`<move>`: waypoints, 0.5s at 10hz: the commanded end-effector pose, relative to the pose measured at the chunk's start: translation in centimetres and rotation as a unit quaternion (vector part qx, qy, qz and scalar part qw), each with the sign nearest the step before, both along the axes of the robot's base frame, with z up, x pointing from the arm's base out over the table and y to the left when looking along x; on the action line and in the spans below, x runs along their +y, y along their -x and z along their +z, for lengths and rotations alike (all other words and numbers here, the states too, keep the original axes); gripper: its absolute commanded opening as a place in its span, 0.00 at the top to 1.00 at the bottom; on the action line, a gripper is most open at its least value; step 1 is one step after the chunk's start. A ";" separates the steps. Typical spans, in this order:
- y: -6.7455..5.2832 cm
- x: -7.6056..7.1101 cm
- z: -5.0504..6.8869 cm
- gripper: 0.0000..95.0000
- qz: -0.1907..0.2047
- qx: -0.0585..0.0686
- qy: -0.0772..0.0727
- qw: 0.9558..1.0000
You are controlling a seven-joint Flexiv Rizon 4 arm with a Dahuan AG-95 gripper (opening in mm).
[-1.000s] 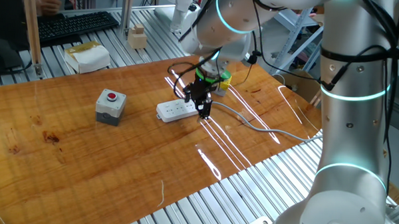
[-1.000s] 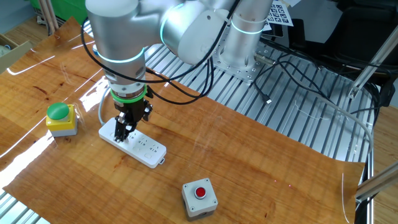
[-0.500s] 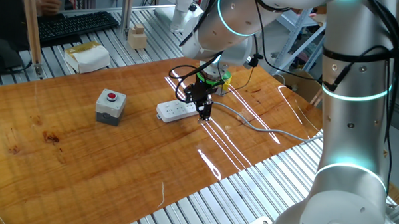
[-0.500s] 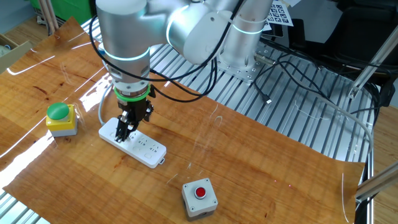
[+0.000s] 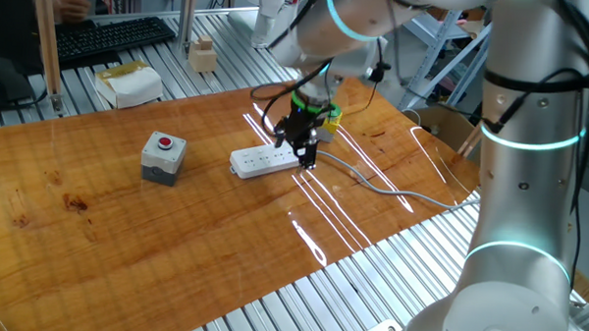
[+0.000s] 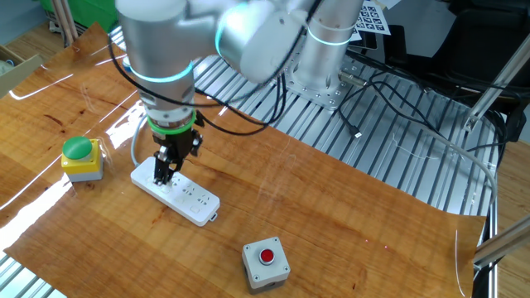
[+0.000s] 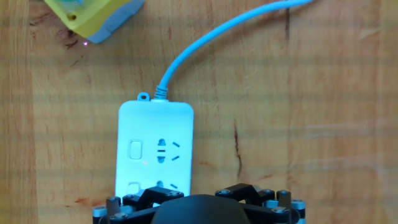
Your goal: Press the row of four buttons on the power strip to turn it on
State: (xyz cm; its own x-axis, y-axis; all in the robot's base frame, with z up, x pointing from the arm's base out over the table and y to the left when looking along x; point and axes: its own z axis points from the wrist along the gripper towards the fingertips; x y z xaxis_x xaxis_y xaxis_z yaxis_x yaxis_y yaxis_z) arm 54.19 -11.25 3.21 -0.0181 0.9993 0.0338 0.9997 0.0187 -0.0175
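A long white power strip [image 6: 175,189] lies flat on the wooden table [image 5: 174,250], near the far edge in one fixed view, its grey cable [image 5: 392,193] trailing off toward the right edge. Over the past second the gripper [image 6: 165,170] has risen a little above the strip, and the strip itself appears to have slid slightly on the wood. That suggests the arm is lifting away from the row of four buttons [image 7: 134,168], now near the last ones. The hand view shows one small switch beside the end socket and part of a second below it; the rest of the row is covered by the hand's dark body. Whether any switch is already pressed is too small to judge. The jaws are spread as wide as they go and hold nothing, though no view shows the fingertips clearly. A yellow button box with a green cap [image 6: 80,156] sits just beyond the cable end; a grey box with a red button [image 5: 163,153] stands well apart.
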 end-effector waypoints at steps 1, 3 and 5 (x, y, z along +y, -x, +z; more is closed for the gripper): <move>-0.4 -0.1 -0.2 0.00 -0.010 -0.008 -0.002 1.000; -0.5 -0.1 -0.3 0.00 -0.014 -0.014 -0.002 1.000; -0.6 -0.1 -0.5 0.00 -0.018 -0.018 -0.002 1.000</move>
State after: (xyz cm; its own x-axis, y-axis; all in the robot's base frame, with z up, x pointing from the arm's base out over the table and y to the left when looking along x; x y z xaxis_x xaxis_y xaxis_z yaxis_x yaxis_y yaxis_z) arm 54.73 -11.30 2.57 0.0174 0.9992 0.0367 0.9996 -0.0182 0.0205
